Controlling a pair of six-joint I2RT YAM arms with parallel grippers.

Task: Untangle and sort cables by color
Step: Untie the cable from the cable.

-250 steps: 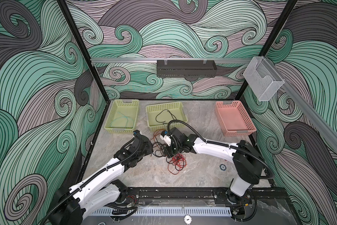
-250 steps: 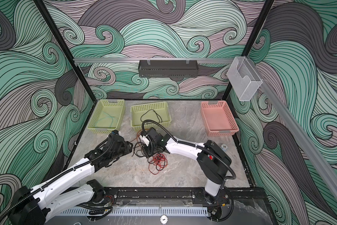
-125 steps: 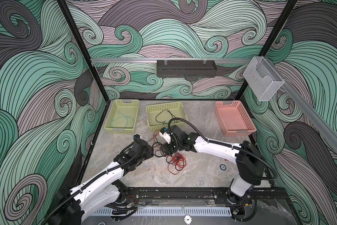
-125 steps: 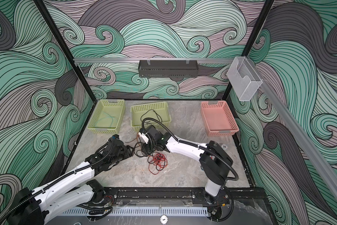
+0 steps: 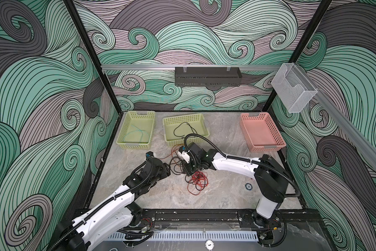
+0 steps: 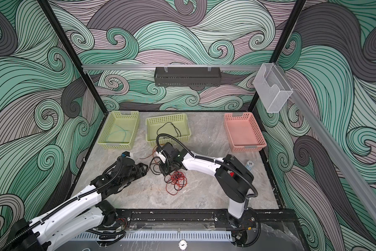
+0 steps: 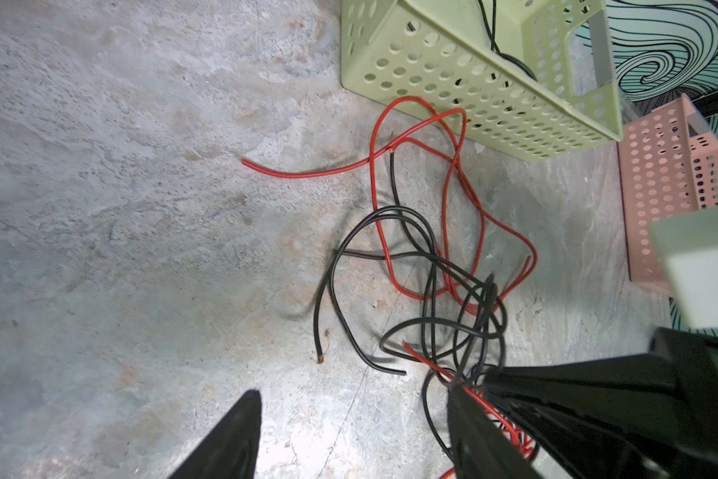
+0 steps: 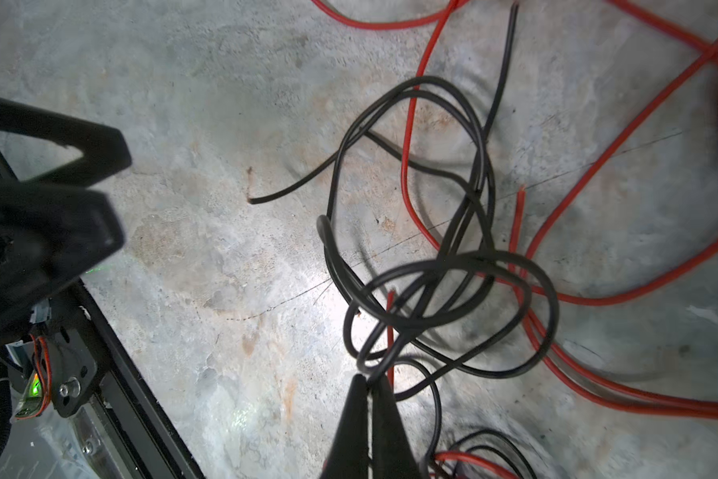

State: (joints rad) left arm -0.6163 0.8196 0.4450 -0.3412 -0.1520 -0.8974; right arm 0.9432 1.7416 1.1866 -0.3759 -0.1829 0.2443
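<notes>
**Right claw pinches black cable at the tangle**

In the right wrist view the right claw [image 8: 367, 379] is pressed shut at the bottom centre of the frame. A strand of black cable [image 8: 326, 240] is nipped at its tips. The left claw [image 7: 353, 390] stands wide at the bottom of the left wrist view, holding nothing, with its fingers just beside the black loops on the table [image 7: 121, 207].

In both top views the tangle [image 5: 174, 162] of black and red lies mid-frame, between the two claws. A coil of red cable [image 5: 197, 181] sits just below the right claw.

Along the back of the table, a teal cable [image 5: 137, 134] lies in the left basket [image 5: 139, 112]. A second black cable [image 5: 183, 130] lies in the middle basket [image 5: 182, 120]. The pink basket [image 5: 267, 148] stands well apart at the right.

A small tag [image 6: 249, 163] on the table at the right of a top view reads "10".
</notes>
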